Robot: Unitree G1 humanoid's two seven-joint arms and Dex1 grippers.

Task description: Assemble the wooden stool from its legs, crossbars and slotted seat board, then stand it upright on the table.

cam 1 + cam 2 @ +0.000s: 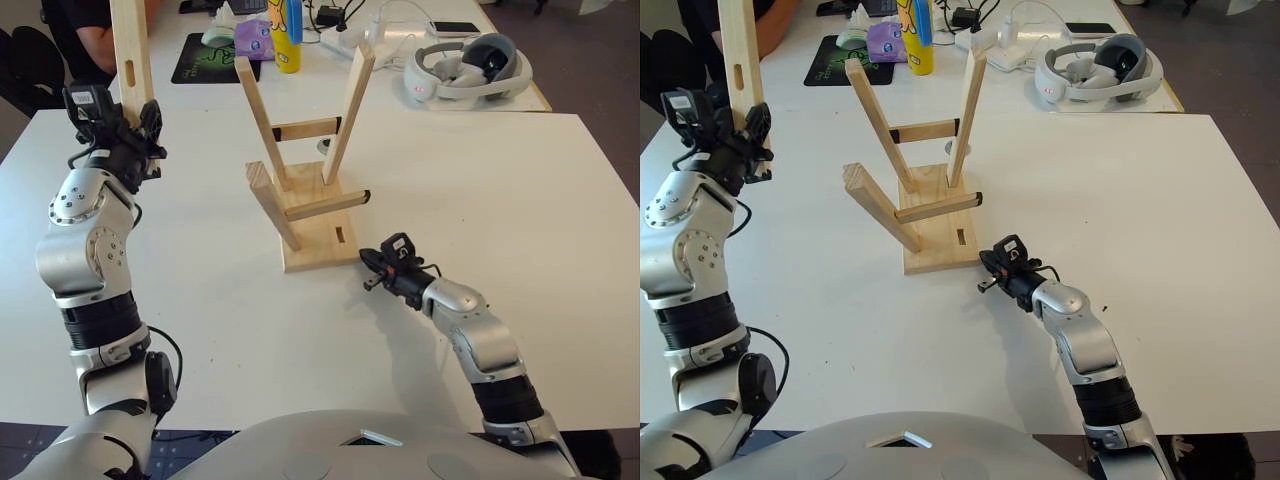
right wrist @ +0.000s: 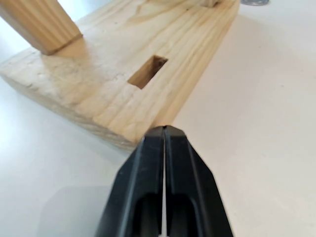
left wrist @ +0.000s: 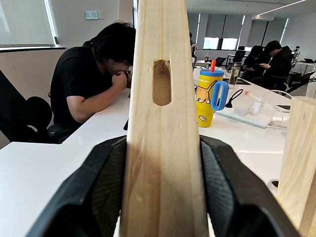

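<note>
We see the white table [image 1: 520,200] with the seat board [image 1: 318,250] lying flat at its middle, underside up. Beyond the table's far edge a desk [image 1: 400,85] carries a headset [image 1: 465,68], a mouse pad [image 1: 205,58] and a yellow bottle [image 1: 287,35], all well apart from the work. Three legs [image 1: 262,120] stand in the board, slanting upward, the far two joined by a crossbar, the near one holding another whose other end is free. A fourth leg [image 1: 130,45] is upright in the air at far left, pinched by our left gripper [image 1: 132,130]. One slot [image 2: 147,72] lies bare near the board's near corner. Our right gripper [image 2: 164,131], fingers pressed together, sits low just beside that corner.
</note>
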